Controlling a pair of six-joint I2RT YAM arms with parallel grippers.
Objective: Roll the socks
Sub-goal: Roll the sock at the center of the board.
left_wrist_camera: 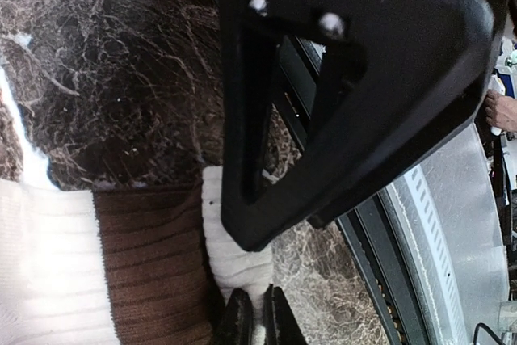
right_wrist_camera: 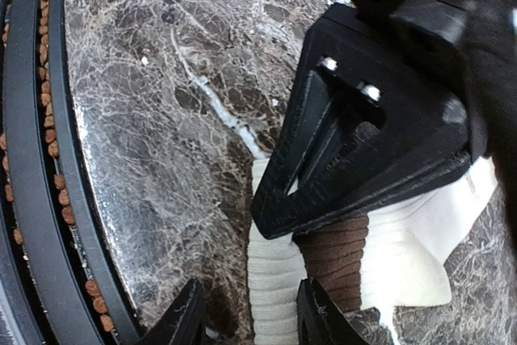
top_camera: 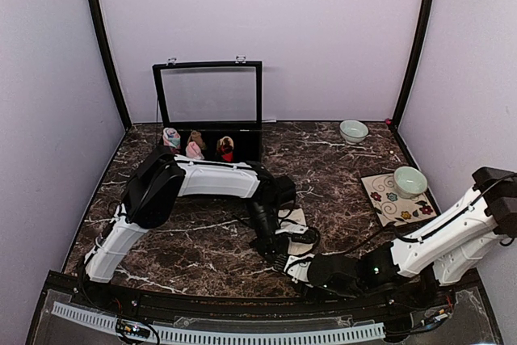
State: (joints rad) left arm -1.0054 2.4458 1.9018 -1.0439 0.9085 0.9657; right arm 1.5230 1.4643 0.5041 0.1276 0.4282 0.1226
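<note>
Lying flat on the glossy brown marble table (top_camera: 194, 241), veined in white, near the middle of its front edge, the cream sock (top_camera: 300, 222) shows us a soft knit of fine straight ribs, with a chocolate-brown ribbed stretch across it. We see the left gripper (left_wrist_camera: 252, 274) over one end: its fingers (left_wrist_camera: 339, 119), hard black open-framed triangles, are drawn nearly together, with a narrow fold of cream fabric pinched between the tips. We see the right gripper (right_wrist_camera: 260, 268) at the sock's ribbed cream edge, beside the brown stretch. Its fingers (right_wrist_camera: 355, 167), of the same matte black frame, stand somewhat apart with the edge between them, and we cannot tell whether they press it.
</note>
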